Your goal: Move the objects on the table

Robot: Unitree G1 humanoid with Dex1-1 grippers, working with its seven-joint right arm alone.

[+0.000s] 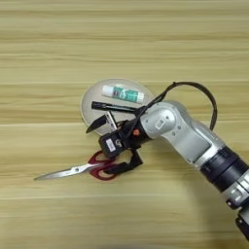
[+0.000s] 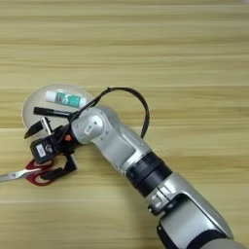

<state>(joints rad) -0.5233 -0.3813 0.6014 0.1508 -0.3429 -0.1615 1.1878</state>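
Red-handled steel scissors (image 1: 78, 170) lie flat on the table (image 1: 58, 48), handles to the right and blades pointing left. My right gripper (image 1: 98, 151) is open just above the handles. Its upper finger (image 1: 97, 123) reaches over the front rim of the round beige plate (image 1: 91, 98). Its lower finger (image 1: 124, 168) rests across the red handles. On the plate lie a white glue stick with a green label (image 1: 122, 93) and a black marker (image 1: 114, 106). The right eye view shows the same scissors (image 2: 34, 174) and glue stick (image 2: 65, 98).
My silver forearm (image 1: 194, 141) runs from the lower right corner up to the plate, with a black cable (image 1: 206, 95) looping above it. Bare wood surrounds the plate on the left, the far side and the front.
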